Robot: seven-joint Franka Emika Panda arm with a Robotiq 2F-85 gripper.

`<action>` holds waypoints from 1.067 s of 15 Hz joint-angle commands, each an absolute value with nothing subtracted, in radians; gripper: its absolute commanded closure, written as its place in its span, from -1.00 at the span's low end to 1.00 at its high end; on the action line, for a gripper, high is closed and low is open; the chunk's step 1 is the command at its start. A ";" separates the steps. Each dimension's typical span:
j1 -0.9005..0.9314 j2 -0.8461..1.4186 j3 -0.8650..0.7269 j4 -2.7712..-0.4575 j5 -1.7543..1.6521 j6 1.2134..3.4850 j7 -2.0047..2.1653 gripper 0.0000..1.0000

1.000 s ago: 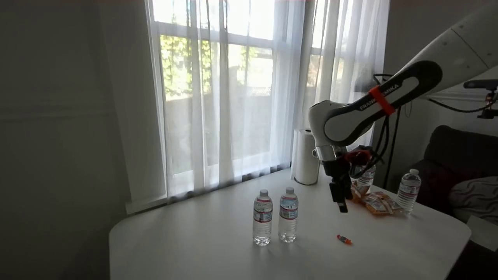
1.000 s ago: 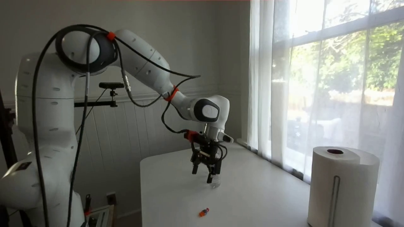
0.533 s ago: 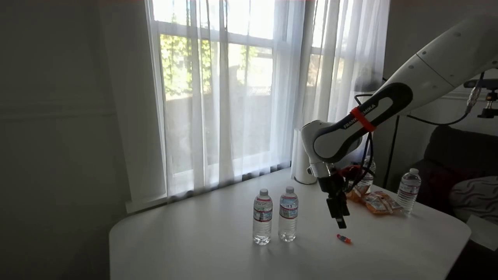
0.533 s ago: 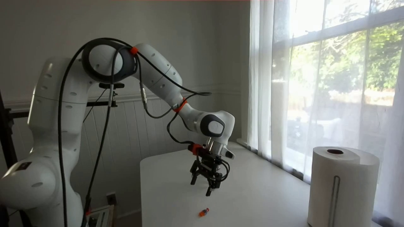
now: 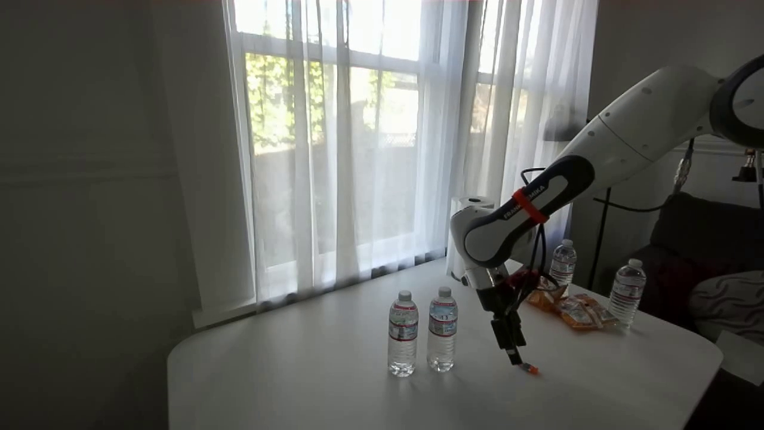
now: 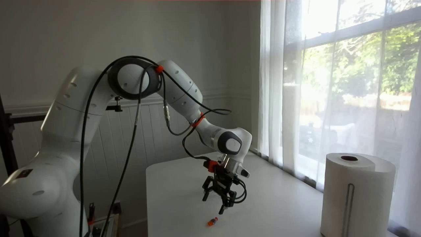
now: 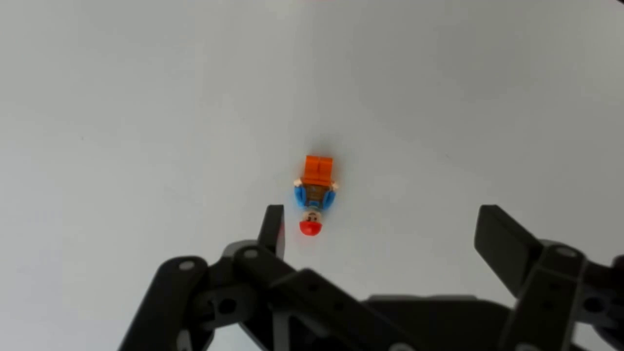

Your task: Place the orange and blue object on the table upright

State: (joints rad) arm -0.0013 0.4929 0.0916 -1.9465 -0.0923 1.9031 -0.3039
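Inspected the table (image 5: 298,364) in both exterior views; found broad, pale and smooth. Saw the arm (image 6: 130,80) bent out over it. Noted a pair of bottles (image 5: 442,331) standing upright near the work in an exterior view; judged out of the way, though worth minding on any sideways swing.

Found the gripper (image 7: 381,219) low over the table, with fingers (image 7: 273,226) spread wide apart and holding nothing. Located the figure (image 7: 317,195) lying on its back on the table, close to one finger and well off from the opposite one; could make out no contact. Recorded, in the wrist view, orange legs (image 7: 318,170) pointing away from the gripper and a red cap (image 7: 310,228) nearest to it.

Judged to be at the approach step, short of any grasp. Calls for shifting sideways to centre the figure between the fingers, advancing past the cap, then lowering and closing gently across the width. Would expect a nudge or roll from one-sided contact if closed from here. After lifting, likely to need a tilt to legs-down before setting down and releasing.
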 commanded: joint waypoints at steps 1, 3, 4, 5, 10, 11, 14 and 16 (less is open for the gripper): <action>-0.005 0.578 0.086 -1.838 -0.085 1.806 -0.336 -1.00; -0.003 0.610 0.085 -1.801 -0.085 1.762 -0.330 -1.00; -0.001 0.626 0.083 -1.781 -0.088 1.738 -0.323 -1.00; 0.000 0.640 0.082 -1.766 -0.089 1.721 -0.318 -1.00; -0.003 0.670 0.084 -1.725 -0.089 1.718 -0.315 -0.99; -0.001 0.673 0.083 -1.720 -0.092 1.722 -0.311 -0.93; 0.001 0.682 0.080 -1.709 -0.095 1.717 -0.305 -0.62; 0.002 0.686 0.080 -1.706 -0.097 1.715 -0.304 -0.36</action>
